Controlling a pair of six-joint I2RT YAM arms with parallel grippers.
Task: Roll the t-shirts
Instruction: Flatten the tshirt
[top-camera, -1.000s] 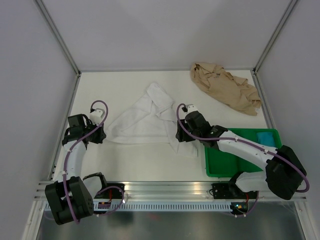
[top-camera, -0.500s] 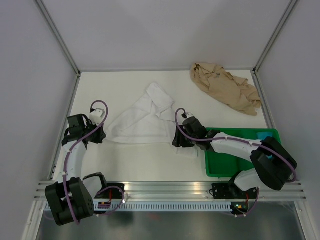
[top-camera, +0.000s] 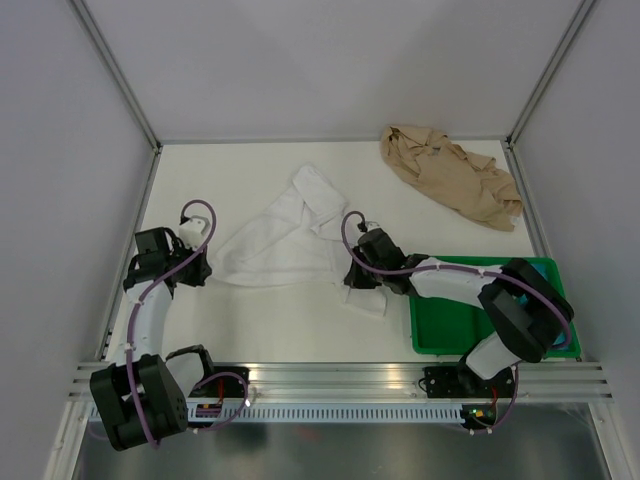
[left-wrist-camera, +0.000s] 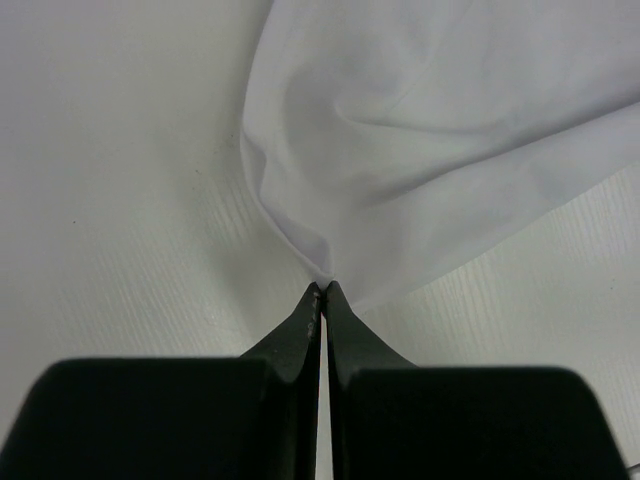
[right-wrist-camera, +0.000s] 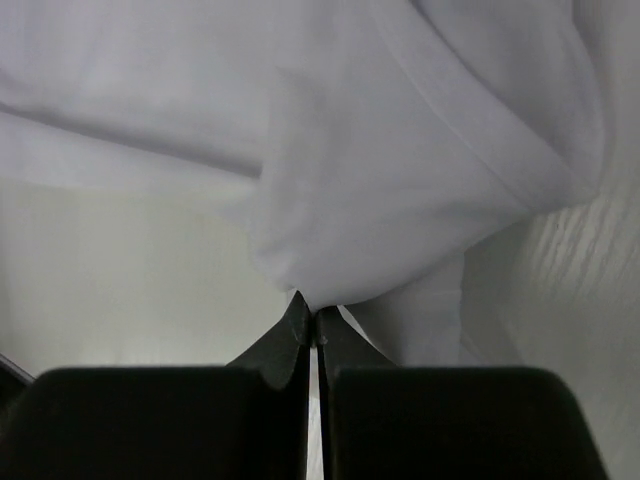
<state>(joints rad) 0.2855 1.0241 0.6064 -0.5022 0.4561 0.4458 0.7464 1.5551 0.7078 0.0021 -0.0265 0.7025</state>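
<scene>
The white t-shirt (top-camera: 290, 240) lies spread and creased across the middle of the table. My left gripper (top-camera: 205, 268) is shut on its left corner, and cloth (left-wrist-camera: 420, 150) fans out from the pinched tips (left-wrist-camera: 324, 288). My right gripper (top-camera: 352, 285) is shut on the shirt's lower right part, a bunched fold (right-wrist-camera: 400, 200) rising from the tips (right-wrist-camera: 312, 312). A small flap of white cloth (top-camera: 368, 303) lies under that gripper. The tan-beige t-shirt (top-camera: 450, 180) sits crumpled at the far right corner, away from both grippers.
A green plastic tray (top-camera: 440, 330) stands at the near right, partly under the right arm, with a blue item (top-camera: 560, 335) barely showing at its far side. Grey walls and metal posts (top-camera: 120, 80) frame the table on three sides.
The right gripper has moved down and left toward the near edge and closed on the white t-shirt. The shirt's right part has been drawn along. The left arm has not moved.
</scene>
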